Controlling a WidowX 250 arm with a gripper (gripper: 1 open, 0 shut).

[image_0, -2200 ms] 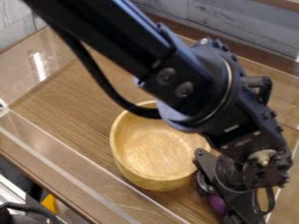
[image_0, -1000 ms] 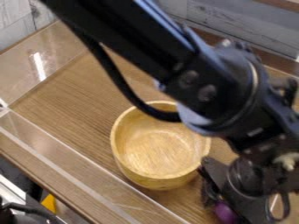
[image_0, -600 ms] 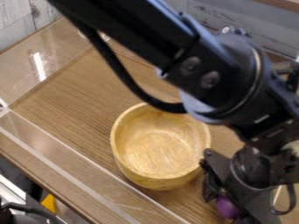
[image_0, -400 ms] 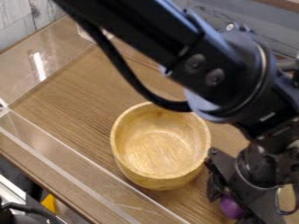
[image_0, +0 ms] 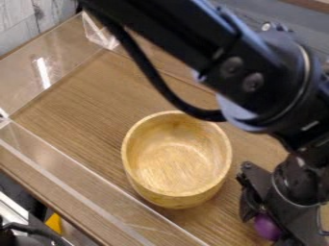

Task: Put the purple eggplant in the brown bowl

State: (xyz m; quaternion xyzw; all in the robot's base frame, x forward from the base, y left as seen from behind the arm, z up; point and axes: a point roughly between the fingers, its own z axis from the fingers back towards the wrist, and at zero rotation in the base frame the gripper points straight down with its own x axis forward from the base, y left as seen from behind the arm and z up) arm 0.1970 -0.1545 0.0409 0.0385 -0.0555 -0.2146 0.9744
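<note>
The brown bowl (image_0: 176,159), a wide light wooden one with nothing in it, sits on the wooden table in the middle of the view. The purple eggplant (image_0: 266,229) shows only as a small glossy purple patch at the bottom right, just past the bowl's right rim. My gripper (image_0: 267,222) points down over it, its dark fingers (image_0: 251,199) closed around the eggplant's sides. The bulky black arm hides most of the eggplant and the table behind the bowl.
A clear plastic wall (image_0: 52,163) runs along the left and front of the wooden table (image_0: 90,106). A yellow object (image_0: 53,223) lies outside it at the bottom left. A pale panelled wall stands at the back.
The arm and gripper have slid to the right in the picture, away from the bowl's rim. The purple eggplant has moved along with the fingers. The bowl has stayed put.
</note>
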